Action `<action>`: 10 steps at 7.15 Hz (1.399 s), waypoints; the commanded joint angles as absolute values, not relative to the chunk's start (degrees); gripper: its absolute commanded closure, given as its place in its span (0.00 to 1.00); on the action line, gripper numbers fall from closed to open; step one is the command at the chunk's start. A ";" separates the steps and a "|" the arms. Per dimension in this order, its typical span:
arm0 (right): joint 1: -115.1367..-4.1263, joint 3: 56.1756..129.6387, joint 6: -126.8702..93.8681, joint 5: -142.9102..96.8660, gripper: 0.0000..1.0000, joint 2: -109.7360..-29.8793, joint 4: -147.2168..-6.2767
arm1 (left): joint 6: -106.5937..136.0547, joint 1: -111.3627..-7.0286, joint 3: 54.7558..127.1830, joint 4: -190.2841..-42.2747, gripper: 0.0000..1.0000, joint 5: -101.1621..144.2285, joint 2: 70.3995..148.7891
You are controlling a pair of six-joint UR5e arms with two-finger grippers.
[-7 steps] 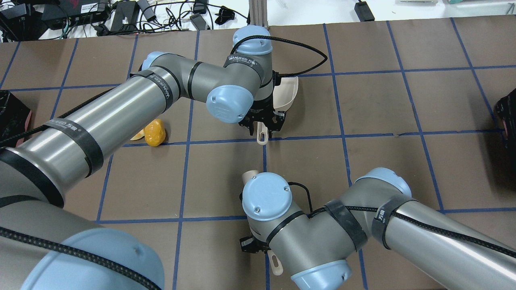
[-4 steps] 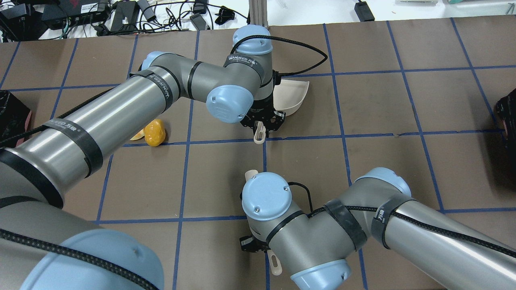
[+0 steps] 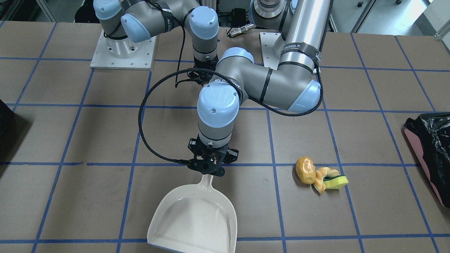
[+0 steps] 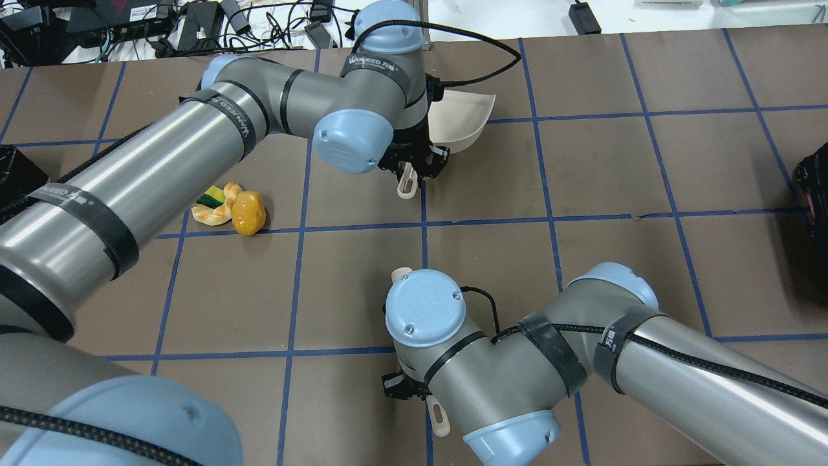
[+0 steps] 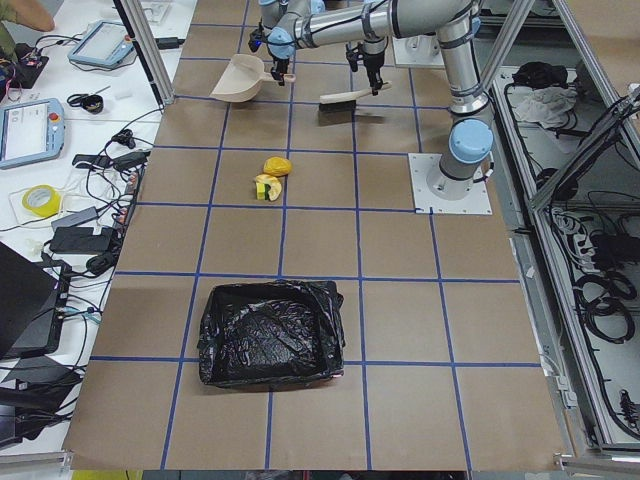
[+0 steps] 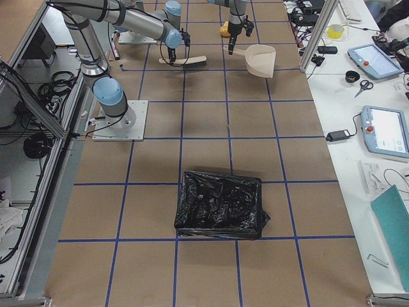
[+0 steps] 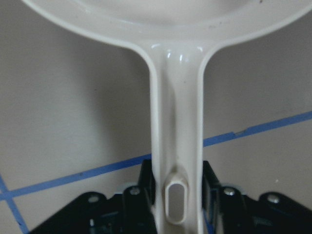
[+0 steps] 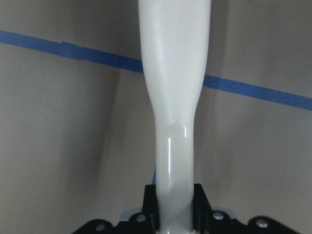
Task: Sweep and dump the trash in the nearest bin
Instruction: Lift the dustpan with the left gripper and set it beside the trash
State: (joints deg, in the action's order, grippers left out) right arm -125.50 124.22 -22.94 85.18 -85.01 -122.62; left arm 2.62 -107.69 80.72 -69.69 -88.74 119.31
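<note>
Trash, front view: lump, pastry and wedge touch in one cluster on the table's left half, between left claw and bin at the left end, bin partly cut off. Claw is clamped on dustpan handle; dustpan lip cropped at the operators' edge.
Overhead: left arm has swung toward that far edge, dustpan with it, so pastry and wedge are uncovered now. No sweeping yet; I read it as repositioning the dustpan. Right arm hides most of brush.
Side views: too small to tell if the dustpan touches the table.
Wrist views: left claw pinches dustpan handle; right claw grips brush handle, bristles out of frame.
</note>
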 commanded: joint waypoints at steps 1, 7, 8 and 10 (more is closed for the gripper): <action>-124.63 123.23 -22.94 86.39 1.00 -84.90 -122.08 | -10.03 -98.92 78.05 -71.79 1.00 -91.13 116.65; -117.87 103.22 -19.25 86.66 1.00 -80.45 -106.27 | -62.03 -69.92 78.92 -80.77 1.00 -94.92 109.60; -117.69 98.75 -19.07 86.57 1.00 -76.68 -105.30 | -70.84 -64.57 79.10 -80.51 1.00 -95.10 109.60; -117.69 88.38 -19.42 85.70 1.00 -68.68 -102.76 | -91.82 -54.45 79.19 -77.55 1.00 -95.45 110.91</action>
State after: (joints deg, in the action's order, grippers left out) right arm -117.76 94.51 -19.21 86.15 -73.51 -104.39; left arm -78.82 -60.33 79.06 -79.69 -95.27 110.09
